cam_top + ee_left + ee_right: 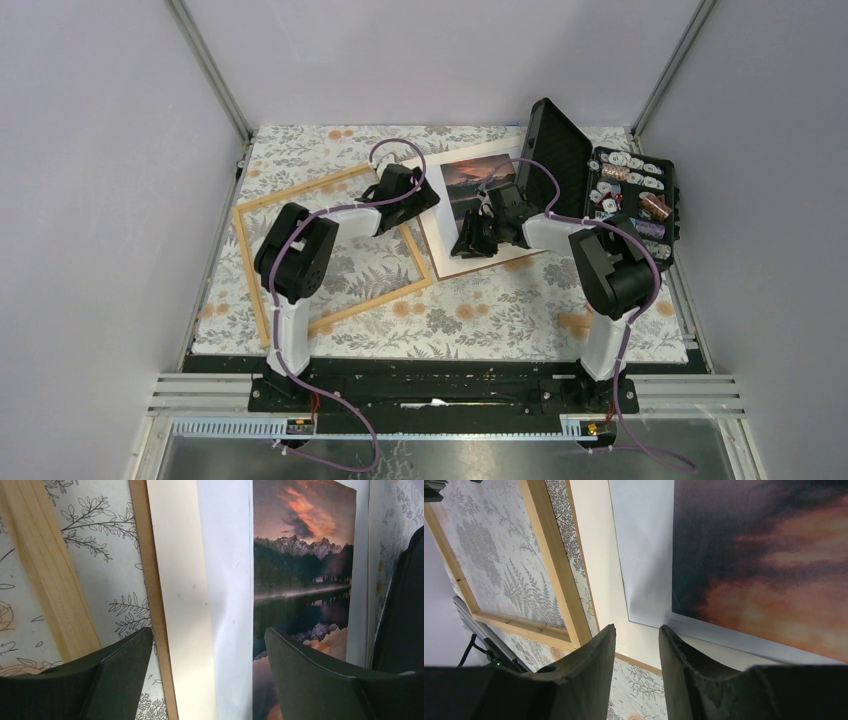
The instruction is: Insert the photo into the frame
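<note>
The light-wood frame (300,190) lies empty on the floral bench (480,310), the task not yet done. Right of the frame, the left gripper (207,640) hangs with jaws wide over the cream mat (175,580). The sunset photo (478,178) rests on that mat, outside the frame. The right gripper (637,630), jaws narrowly parted on nothing, sits at the photo's corner. Farthest from the frame, an open black case (560,150) crowds the bench; carrying the photo across is yet to come.
</note>
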Robot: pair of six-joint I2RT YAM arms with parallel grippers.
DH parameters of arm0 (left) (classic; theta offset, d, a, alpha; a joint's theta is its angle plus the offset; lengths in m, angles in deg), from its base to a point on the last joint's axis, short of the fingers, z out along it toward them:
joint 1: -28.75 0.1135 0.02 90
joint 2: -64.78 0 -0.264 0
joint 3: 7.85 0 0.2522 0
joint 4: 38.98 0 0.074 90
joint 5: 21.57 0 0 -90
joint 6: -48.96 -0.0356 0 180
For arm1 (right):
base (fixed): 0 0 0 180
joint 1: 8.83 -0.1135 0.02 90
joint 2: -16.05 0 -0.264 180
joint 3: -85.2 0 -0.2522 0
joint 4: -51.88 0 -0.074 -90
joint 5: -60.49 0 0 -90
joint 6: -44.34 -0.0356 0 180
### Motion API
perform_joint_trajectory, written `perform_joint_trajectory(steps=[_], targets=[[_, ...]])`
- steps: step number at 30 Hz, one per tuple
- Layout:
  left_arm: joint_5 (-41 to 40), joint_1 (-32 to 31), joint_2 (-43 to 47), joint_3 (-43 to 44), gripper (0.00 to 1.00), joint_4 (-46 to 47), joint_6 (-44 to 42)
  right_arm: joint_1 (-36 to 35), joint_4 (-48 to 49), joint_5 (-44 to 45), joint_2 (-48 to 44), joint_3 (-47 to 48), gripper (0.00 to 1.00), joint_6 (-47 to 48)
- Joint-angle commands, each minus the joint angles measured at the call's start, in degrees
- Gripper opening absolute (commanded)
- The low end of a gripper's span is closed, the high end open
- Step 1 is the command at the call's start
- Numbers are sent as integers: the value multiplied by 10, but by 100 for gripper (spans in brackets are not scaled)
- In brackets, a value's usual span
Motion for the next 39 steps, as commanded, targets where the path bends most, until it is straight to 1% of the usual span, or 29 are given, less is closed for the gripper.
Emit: perform_joint_trajectory(steps=[1, 4, 6, 15, 20, 21, 25, 30, 33, 35, 39], targets=[[9, -1, 10, 2, 85, 38, -22, -2, -11, 4, 23, 4, 45, 12], [8, 0, 13, -3, 80, 52, -22, -2, -11, 3, 24, 4, 45, 12], [8, 0, 7, 6, 80, 42, -22, -1, -11, 3, 25, 5, 45, 12], [6, 3, -11, 12, 83, 24, -5, -1, -11, 1, 24, 4, 45, 13], [32, 10, -26, 17, 83, 35, 0, -1, -11, 1, 24, 4, 45, 14], [48, 12, -29, 15, 83, 39, 3, -1, -12, 1, 24, 4, 45, 14], [75, 20, -31, 0, 79, 73, 13, -1, -11, -1, 26, 6, 45, 14], [130, 30, -37, -13, 75, 126, 26, -2, -11, -2, 29, 7, 45, 14], [158, 39, -29, -51, 71, 191, 47, -2, -12, -4, 31, 8, 45, 14], [177, 44, -25, -74, 67, 250, 64, -2, -11, -3, 30, 8, 45, 14], [200, 48, -27, -101, 61, 319, 95, -1, -12, -5, 31, 9, 45, 15]])
